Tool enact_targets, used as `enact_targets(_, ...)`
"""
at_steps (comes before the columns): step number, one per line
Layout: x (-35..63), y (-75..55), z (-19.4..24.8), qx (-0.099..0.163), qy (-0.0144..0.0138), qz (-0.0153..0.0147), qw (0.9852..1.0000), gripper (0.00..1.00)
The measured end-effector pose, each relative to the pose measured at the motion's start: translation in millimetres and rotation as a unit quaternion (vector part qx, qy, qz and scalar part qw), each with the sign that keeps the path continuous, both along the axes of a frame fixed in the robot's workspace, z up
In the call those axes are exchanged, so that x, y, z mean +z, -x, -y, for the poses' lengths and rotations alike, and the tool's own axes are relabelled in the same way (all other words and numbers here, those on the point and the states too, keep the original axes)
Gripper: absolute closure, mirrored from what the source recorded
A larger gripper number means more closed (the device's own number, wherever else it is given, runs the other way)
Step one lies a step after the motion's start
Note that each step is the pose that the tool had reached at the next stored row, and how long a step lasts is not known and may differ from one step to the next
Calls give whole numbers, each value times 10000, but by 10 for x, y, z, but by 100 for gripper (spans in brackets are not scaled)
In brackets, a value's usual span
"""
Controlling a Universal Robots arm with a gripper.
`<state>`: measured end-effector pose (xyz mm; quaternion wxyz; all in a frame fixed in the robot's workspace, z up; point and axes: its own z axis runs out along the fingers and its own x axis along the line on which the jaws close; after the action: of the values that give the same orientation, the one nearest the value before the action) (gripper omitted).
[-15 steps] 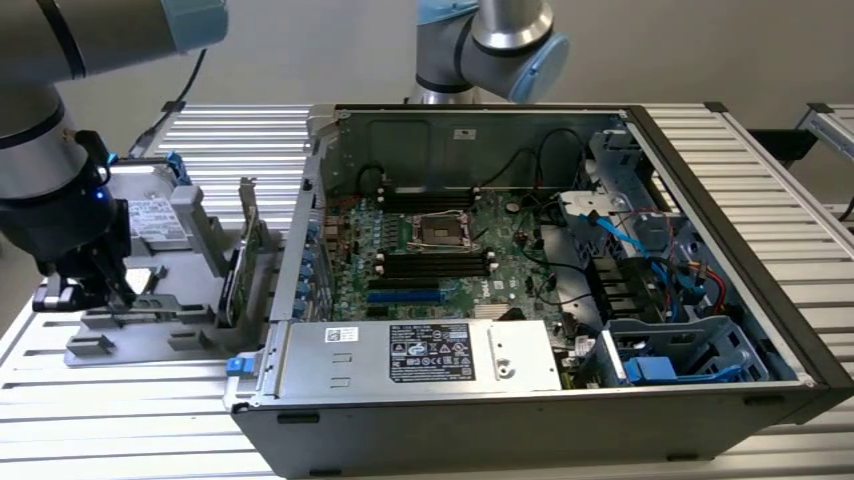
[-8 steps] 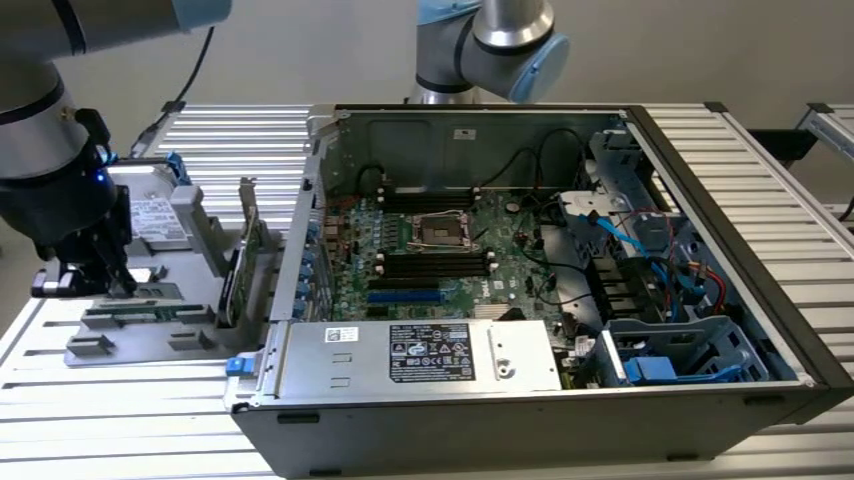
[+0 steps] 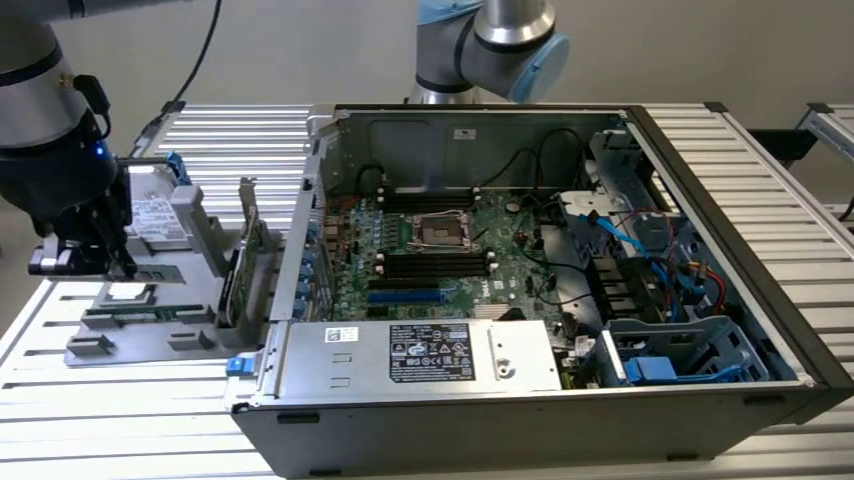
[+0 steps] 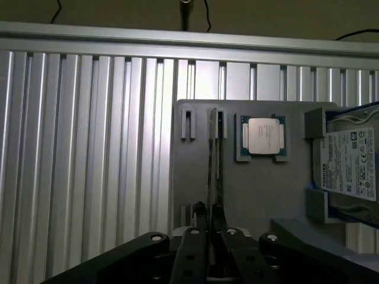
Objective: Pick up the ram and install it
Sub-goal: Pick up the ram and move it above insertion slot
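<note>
**Fingers pinched on the ram, lifted out of its holder**

My gripper point(image 4: 209, 208) stands narrow, its two black fingers point(image 4: 201, 214) pressed against the opposite faces of the ram point(image 4: 212, 160). I see the ram edge-on, as a thin upright stick. It starts between my fingertips and runs straight away from me across the grey parts tray point(image 4: 195, 177). It is held in the air above the tray, clear of the small slot guides.

Just beside the far end of the ram, a processor point(image 4: 263, 136) lies flat in its own square recess of the tray. Further out on that same side, a hard drive point(image 4: 349, 165) with a white label sits against the tray's raised blocks. The tray rests on a ribbed aluminium table point(image 4: 89, 148) that stretches well beyond my fingertips.

In the exterior view, my gripper point(image 3: 83, 262) hangs low over the tray point(image 3: 134, 325). On that view's right of me an expansion card point(image 3: 244, 250) stands upright at the tray's edge. Beyond it is the open computer case point(image 3: 400, 430) with its motherboard point(image 3: 441, 250), well apart from my fingers.
</note>
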<state>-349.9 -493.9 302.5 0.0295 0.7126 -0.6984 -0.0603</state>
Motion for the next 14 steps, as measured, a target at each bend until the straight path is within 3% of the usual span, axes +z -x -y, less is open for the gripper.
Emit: enact_targets(14, 306, -198, -71, 12, 0, 0, 10000, 86)
